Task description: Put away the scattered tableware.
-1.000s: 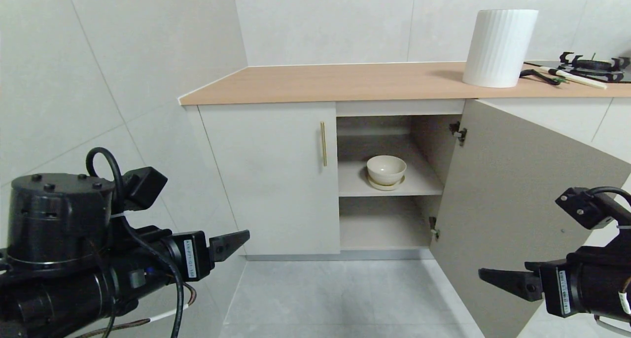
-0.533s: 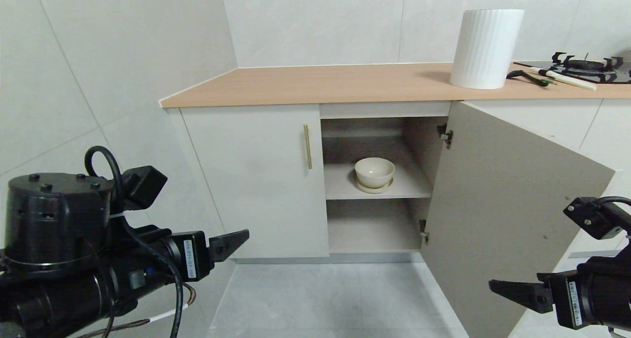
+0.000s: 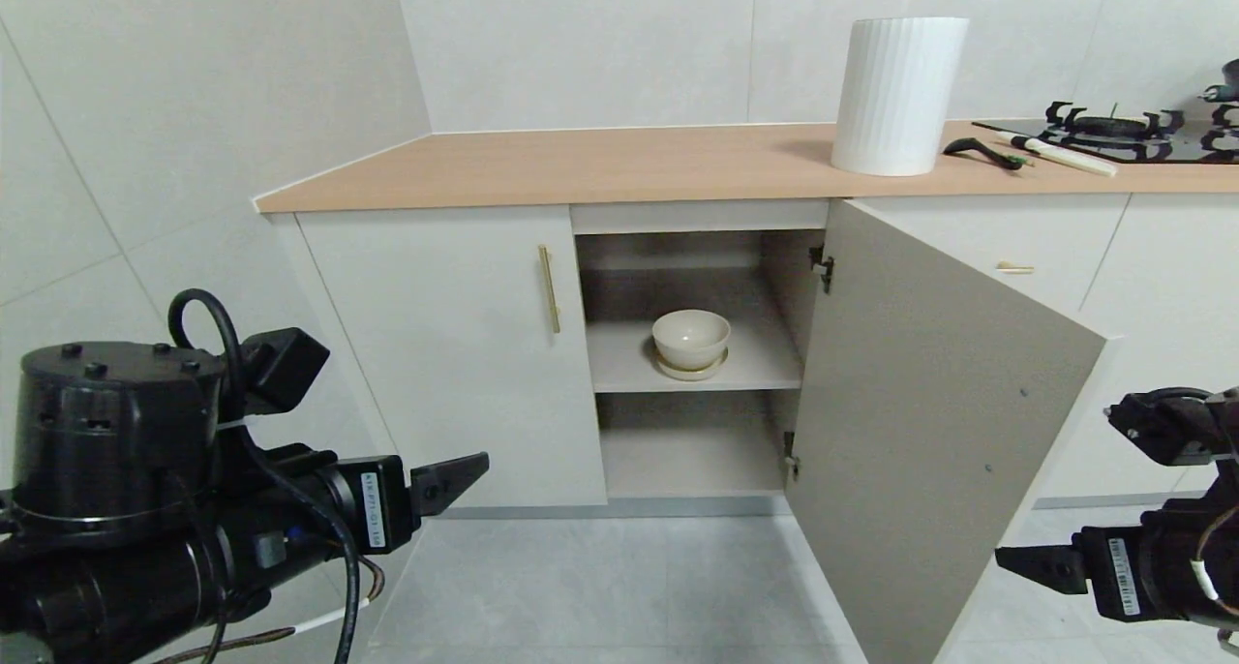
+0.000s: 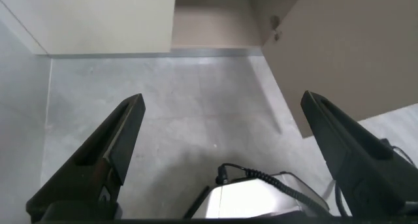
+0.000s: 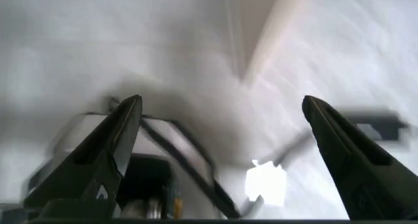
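Observation:
A cream bowl (image 3: 690, 337) sits on a small plate (image 3: 690, 368) on the upper shelf of the open cabinet (image 3: 692, 364). The cabinet's right door (image 3: 929, 412) stands swung wide open. My left gripper (image 3: 450, 480) hangs low at the left, well short of the cabinet, open and holding nothing; in the left wrist view its fingers (image 4: 104, 159) spread over the floor. My right gripper (image 3: 1031, 559) is low at the right, beside the open door, open and holding nothing.
On the wooden counter (image 3: 581, 166) stand a white ribbed cylinder (image 3: 898, 95), chopsticks (image 3: 1055, 153) and a dark utensil (image 3: 982, 151), next to a gas hob (image 3: 1123, 127). The left cabinet door (image 3: 455, 354) is closed. Grey tiled floor (image 3: 619, 587) lies before the cabinet.
The head view has shifted, so the cabinet and counter sit further left in the picture. My right gripper now shows lower and nearer the right edge. The left arm has kept still.

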{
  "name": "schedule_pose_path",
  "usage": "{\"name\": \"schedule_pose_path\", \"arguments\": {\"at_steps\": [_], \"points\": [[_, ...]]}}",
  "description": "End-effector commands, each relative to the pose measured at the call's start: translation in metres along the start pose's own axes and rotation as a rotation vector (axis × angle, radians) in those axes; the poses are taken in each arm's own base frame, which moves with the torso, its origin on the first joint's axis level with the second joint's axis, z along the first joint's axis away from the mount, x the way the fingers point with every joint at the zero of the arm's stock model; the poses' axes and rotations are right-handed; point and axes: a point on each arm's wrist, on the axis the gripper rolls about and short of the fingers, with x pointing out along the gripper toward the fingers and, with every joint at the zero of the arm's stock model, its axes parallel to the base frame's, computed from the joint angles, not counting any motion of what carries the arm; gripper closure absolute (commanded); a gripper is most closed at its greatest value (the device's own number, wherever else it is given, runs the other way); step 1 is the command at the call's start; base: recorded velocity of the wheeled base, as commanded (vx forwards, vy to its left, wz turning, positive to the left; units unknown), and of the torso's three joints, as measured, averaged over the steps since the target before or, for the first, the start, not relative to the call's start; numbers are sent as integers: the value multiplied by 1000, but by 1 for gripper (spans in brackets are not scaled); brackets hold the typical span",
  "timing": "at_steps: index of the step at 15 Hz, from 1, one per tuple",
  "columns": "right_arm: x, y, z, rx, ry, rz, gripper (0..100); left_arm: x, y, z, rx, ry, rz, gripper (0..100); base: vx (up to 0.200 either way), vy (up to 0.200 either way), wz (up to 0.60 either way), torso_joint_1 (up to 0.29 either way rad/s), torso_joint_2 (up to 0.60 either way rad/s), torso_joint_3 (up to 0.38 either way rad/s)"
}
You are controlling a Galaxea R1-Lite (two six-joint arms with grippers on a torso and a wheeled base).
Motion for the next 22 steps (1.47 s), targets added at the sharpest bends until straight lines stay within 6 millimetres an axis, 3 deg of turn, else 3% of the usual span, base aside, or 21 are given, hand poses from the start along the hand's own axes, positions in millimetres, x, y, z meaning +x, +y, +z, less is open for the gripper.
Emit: {"name": "schedule_pose_path", "arguments": {"at_steps": [1,7,11,13,17,22], "points": [[2,-15,12,35,20,-76,0,0,0,0,0,2,1,0,0,0,0,0,0,0],[7,-65,30,124,-2,-292,0,0,0,0,-1,1,1,0,0,0,0,0,0,0],[35,-86,45,213,-64,-337,0,0,0,0,-3,-4,0,0,0,0,0,0,0,0],[63,-92,50,316,-82,-337,0,-1,-1,2,-8,-13,-2,0,0,0,0,0,0,0],[101,-98,51,390,-104,-325,0,-4,-1,4,-18,-25,-12,0,0,0,0,0,0,0],[111,-90,48,399,-135,-249,0,-3,-1,4,-17,-21,-14,0,0,0,0,0,0,0]]}}
